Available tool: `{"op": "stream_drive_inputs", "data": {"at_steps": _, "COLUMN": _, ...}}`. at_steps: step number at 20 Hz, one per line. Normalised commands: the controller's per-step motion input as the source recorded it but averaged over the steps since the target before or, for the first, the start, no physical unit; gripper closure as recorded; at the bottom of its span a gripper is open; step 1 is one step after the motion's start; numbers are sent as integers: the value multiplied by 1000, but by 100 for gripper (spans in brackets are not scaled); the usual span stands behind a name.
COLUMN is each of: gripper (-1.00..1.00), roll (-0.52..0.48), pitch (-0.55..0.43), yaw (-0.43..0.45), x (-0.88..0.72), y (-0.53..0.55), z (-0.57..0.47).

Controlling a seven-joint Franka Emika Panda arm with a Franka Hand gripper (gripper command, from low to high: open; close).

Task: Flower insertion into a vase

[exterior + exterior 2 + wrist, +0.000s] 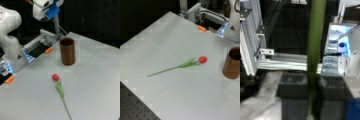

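Field notes, reading across a front view from left to right.

- Far left: the white jointed robot arm (pixel 10 30) stood beside the pale grey tabletop (pixel 95 82).
- Top, left of centre: the white-and-blue gripper (pixel 51 11) hung high above the table's back edge. In the wrist view its two dark finger pads (pixel 293 95) were pressed in on a thick green flower stem (pixel 316 37), which ran straight up between them. So you had a flower pinched by the stem. What looked like its red bud (pixel 27 1) sat at a front view's top edge, and the thin lower stem slanted down towards a front view's right.
- Centre: a second flower, a red tulip with a long green stem (pixel 55 77), lay flat on the table, apart from everything; it also showed in a front view (pixel 202 59).
- Right of centre: the tall dark brown cylindrical vase (pixel 67 51) stood upright on the table, below the gripper and to its right, also in a front view (pixel 232 63). No stem showed in its mouth.

Risks, as I judged them:
- The stem hung slanted, so its tip might have met the rim or outer wall rather than the opening.
- A sideways push there could have tipped the tall, narrow vase.
- The round stem could have turned or slid between the pads.
- A hard squeeze might have bruised the stem.
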Motion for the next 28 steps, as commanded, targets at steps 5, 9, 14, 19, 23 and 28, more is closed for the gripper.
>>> {"op": "stream_drive_inputs", "data": {"at_steps": 5, "gripper": 100, "roll": -185, "pitch": 369, "yaw": 7, "x": 184, "y": -15, "z": 133}}
{"op": "stream_drive_inputs", "data": {"at_steps": 9, "gripper": 100, "roll": -213, "pitch": 363, "yaw": -31, "x": 178, "y": -43, "z": 136}}
{"op": "stream_drive_inputs", "data": {"at_steps": 14, "gripper": 100, "roll": -232, "pitch": 310, "yaw": -31, "x": 218, "y": -1, "z": 129}}
{"op": "stream_drive_inputs", "data": {"at_steps": 19, "gripper": 100, "roll": -238, "pitch": 308, "yaw": -51, "x": 273, "y": 55, "z": 114}}
{"op": "stream_drive_inputs", "data": {"at_steps": 23, "gripper": 100, "roll": -254, "pitch": 328, "yaw": -86, "x": 352, "y": 103, "z": 36}}
{"op": "stream_drive_inputs", "data": {"at_steps": 28, "gripper": 100, "roll": -254, "pitch": 325, "yaw": -92, "x": 455, "y": 143, "z": -44}}
